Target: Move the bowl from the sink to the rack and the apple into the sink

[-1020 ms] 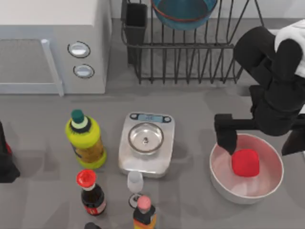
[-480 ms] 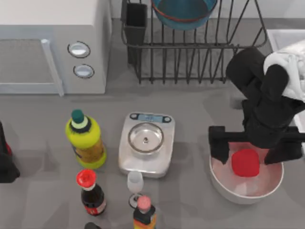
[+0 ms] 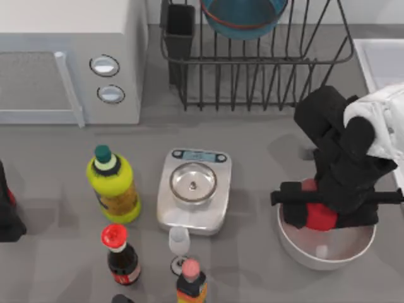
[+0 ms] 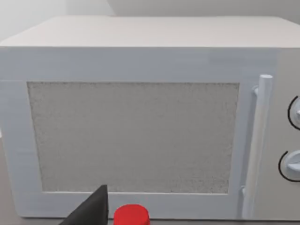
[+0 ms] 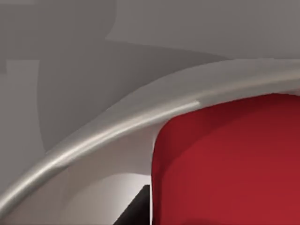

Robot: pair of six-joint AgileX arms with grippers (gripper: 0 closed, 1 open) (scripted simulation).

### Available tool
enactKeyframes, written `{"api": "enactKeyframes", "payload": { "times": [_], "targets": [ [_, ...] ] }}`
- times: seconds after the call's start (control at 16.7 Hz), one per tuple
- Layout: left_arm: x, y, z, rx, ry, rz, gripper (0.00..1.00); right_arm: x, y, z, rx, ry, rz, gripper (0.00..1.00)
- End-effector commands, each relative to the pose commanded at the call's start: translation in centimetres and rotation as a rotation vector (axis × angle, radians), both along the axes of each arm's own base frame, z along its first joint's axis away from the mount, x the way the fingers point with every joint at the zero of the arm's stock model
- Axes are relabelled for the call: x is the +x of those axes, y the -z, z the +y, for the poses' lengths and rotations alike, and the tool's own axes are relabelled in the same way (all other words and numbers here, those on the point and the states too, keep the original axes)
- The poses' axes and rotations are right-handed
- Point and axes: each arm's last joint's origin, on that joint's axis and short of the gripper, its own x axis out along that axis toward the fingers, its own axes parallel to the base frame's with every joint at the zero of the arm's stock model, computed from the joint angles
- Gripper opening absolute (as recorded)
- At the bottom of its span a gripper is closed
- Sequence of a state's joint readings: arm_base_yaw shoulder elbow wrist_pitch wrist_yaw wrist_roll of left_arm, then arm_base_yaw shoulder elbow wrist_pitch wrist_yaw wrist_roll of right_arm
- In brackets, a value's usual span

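The right gripper (image 3: 323, 211) reaches down into the large white bowl (image 3: 303, 251) at the lower right of the top view, its black fingers set on both sides of the small bright red apple (image 3: 319, 218); whether they press it, I cannot tell. The round teal-blue bowl (image 3: 243, 19) sits in the black wire rack (image 3: 252, 76) at the upper middle

The right gripper (image 3: 322, 211) is dropping into the white bowl (image 3: 303, 249) at the lower right of the top frame, its fingers now straddling the apple (image 3: 319, 218) rather than hovering beside it. The black arm is sliding leftward and down, covering more of the fruit, while uncovering the sink (image 3: 379, 60) corner at the upper right.
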State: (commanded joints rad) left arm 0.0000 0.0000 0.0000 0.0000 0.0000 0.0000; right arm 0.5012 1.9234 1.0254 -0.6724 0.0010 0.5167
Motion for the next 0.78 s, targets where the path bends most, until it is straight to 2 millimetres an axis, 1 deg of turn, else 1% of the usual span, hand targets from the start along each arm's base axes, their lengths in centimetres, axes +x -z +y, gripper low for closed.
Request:
{"api": "enactKeyframes", "payload": {
  "times": [0.24, 0.78],
  "targets": [
    [0.00, 0.00, 0.00, 0.000, 0.000, 0.000, 1.00, -0.01, 0.05, 0.00, 0.000, 0.000, 0.000, 1.00],
    [0.00, 0.00, 0.00, 0.000, 0.000, 0.000, 1.00, -0.01, 0.05, 0.00, 0.000, 0.000, 0.000, 0.32]
  ]
}}
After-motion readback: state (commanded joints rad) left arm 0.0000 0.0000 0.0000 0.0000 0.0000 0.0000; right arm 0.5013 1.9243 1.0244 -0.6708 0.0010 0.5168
